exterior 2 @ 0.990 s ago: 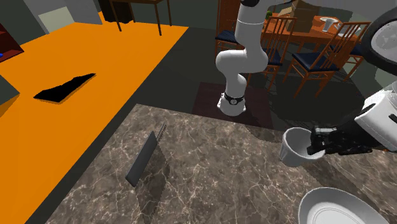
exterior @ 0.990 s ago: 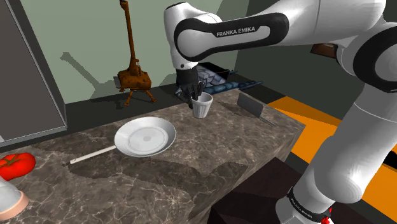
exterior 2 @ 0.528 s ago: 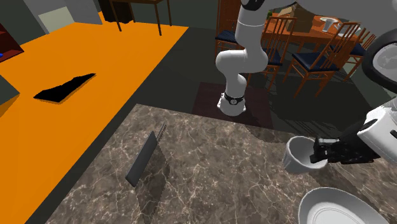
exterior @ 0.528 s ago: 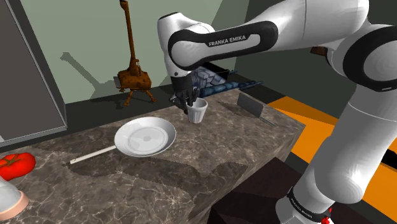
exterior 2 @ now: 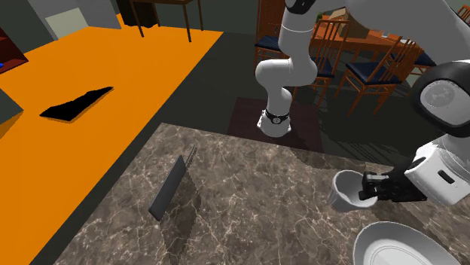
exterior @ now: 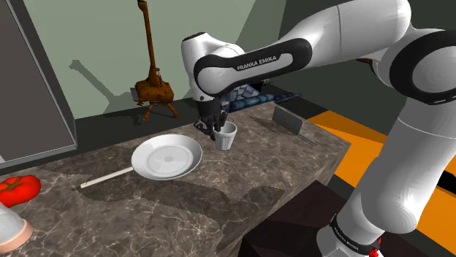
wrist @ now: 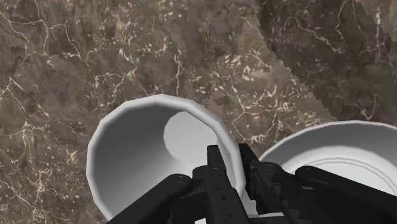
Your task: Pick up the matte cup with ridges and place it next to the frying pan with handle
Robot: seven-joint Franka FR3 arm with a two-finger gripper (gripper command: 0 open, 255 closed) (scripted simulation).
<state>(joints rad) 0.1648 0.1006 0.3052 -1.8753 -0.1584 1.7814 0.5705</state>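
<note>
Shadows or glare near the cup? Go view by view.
Shoulder view: a broad soft shadow darkens the counter nearer the camera than the pan; no glare on the cup. Wrist view: the cup's inner wall is shaded grey, and a darker patch covers the marble beyond it. Second exterior view: flat light, no glare on the marble.

A dark brown marble countertop (exterior: 219,201) with pale veins carries everything. Left of its middle in the shoulder view lies a white round frying pan (exterior: 166,156), its thin pale handle reaching left. Far to the right, near the edge, sits a dark grey rectangular slab (exterior: 286,120) with a thin handle. At the left edge lie a red rounded thing (exterior: 16,188) and, nearer, a white-and-pink rounded thing (exterior: 10,226).
</note>
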